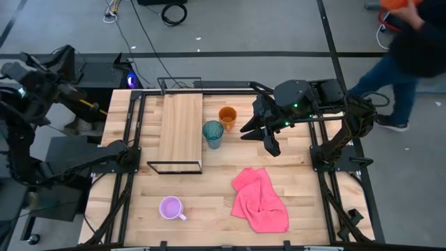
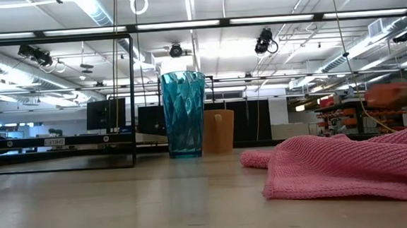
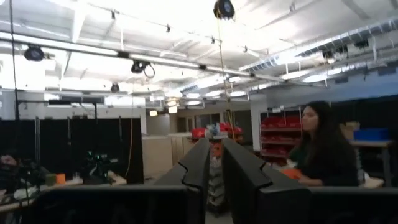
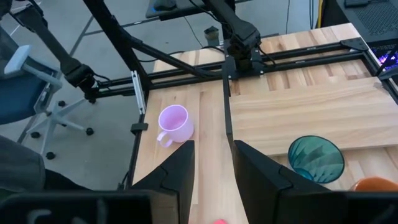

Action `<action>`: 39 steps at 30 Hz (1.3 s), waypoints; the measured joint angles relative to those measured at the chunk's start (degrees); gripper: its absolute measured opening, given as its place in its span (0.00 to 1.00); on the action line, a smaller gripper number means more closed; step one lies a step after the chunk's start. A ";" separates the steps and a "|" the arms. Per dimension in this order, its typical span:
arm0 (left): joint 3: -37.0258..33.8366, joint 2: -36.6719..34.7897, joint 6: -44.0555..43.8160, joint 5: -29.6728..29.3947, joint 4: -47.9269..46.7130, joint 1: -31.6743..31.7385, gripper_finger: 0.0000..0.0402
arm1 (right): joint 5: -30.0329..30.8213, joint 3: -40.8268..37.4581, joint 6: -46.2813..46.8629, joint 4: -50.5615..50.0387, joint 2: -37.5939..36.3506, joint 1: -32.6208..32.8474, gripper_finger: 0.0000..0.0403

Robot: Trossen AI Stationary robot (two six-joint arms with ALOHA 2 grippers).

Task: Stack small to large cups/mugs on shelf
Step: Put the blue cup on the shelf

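Observation:
The shelf, a light plank on a black frame, stands on the table left of centre. Just right of it the teal tumbler stands upright on its base. The orange mug stands behind the tumbler, toward the far right. The lilac mug sits near the front edge, mouth up. My right gripper hangs open above the table, right of the tumbler and the orange mug, with nothing between its fingers. My left arm is off the table's left side. Its gripper points out into the room, slightly open and empty.
A crumpled pink cloth lies on the table's near right part, below my right gripper. Black frame rails run along both sides of the table. A person stands beyond the far right corner, and another person shows in the room.

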 joint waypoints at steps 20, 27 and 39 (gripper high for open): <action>-1.51 10.55 0.87 -0.13 -8.51 0.05 0.16 | 0.00 0.00 1.96 -0.32 0.00 0.02 0.29; -15.14 4.92 -3.11 -0.63 3.03 1.54 0.16 | 1.50 0.00 1.82 -0.35 0.00 2.05 0.29; -34.06 2.90 -11.75 3.76 9.82 4.28 0.15 | 2.82 0.00 3.30 -0.33 0.00 3.50 0.29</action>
